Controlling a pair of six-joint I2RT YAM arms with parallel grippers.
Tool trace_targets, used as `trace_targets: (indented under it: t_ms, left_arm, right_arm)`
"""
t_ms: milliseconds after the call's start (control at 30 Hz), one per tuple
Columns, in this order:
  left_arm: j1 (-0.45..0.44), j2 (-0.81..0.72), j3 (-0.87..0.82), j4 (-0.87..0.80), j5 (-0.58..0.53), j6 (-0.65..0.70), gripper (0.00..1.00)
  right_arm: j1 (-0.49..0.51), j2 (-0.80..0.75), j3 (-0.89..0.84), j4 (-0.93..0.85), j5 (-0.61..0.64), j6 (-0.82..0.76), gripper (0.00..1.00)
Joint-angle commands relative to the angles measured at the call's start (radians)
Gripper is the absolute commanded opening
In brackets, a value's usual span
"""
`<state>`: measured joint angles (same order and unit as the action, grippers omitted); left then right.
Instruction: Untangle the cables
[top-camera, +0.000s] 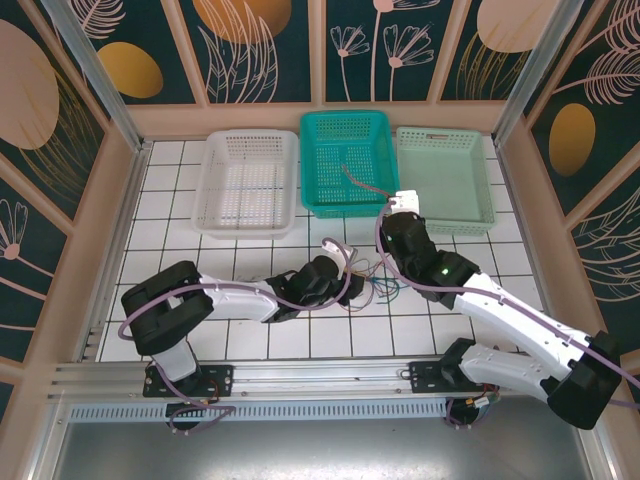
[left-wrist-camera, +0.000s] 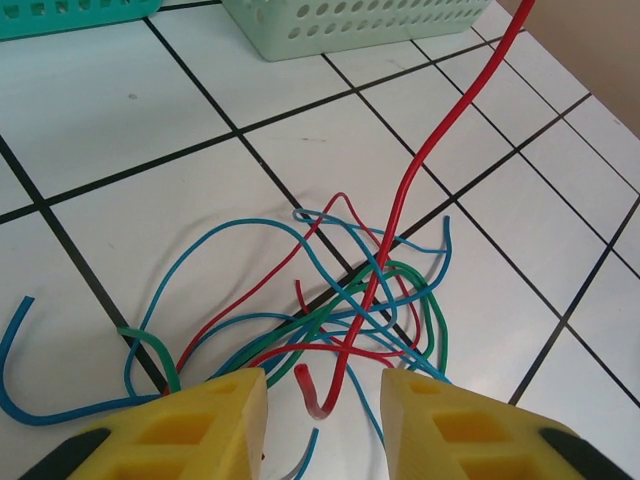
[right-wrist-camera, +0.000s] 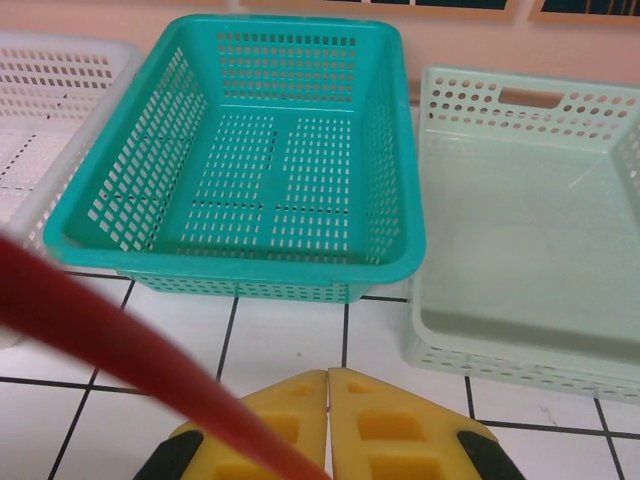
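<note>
The step in hand looks like drawing one strand out of the knot: the right tool (right-wrist-camera: 328, 420) has its yellow fingers (right-wrist-camera: 385, 425) pressed together with no gap showing, and the red cable (right-wrist-camera: 110, 330) runs in from the left as a blurred band and disappears between them, so I judge it pinched there. From the left wrist, the same red cable (left-wrist-camera: 420, 160) climbs out of the tangle and off towards the upper right, while its short lower end hooks round just ahead of the left tool (left-wrist-camera: 325, 420). That tool is partly open and holds nothing, its two fingers (left-wrist-camera: 200, 420) straddling the near edge of the cables (left-wrist-camera: 350, 320), a loose snarl of blue, green and red strands lying on the white tiled counter (left-wrist-camera: 120, 110). From above, the left arm reaches low across the counter with the left tool (top-camera: 340, 272) just beside the cables (top-camera: 367, 285), and the right arm stretches forward with the right tool (top-camera: 402, 205) at the near edge of the teal basket (top-camera: 345, 120), the pale green basket (top-camera: 445, 145) beside it. The next move probably calls for the left tool to close on the remaining strands and pin them down, so the red cable can slide free without dragging the whole knot along.
</note>
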<state>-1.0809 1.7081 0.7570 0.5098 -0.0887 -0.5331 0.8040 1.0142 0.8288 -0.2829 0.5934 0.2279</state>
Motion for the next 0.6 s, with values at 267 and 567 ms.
trace_targets:
  t_ms: [267,567]
  left_arm:
    - [-0.005,0.098,0.087,0.054,0.000,-0.022,0.28]
    - [-0.005,0.067,0.023,0.137,-0.061,-0.073,0.00]
  right_arm:
    - [-0.005,-0.032,-0.014,0.034,-0.035,0.051,0.00]
    - [-0.081,-0.116,-0.066,0.034,-0.081,0.106,0.00]
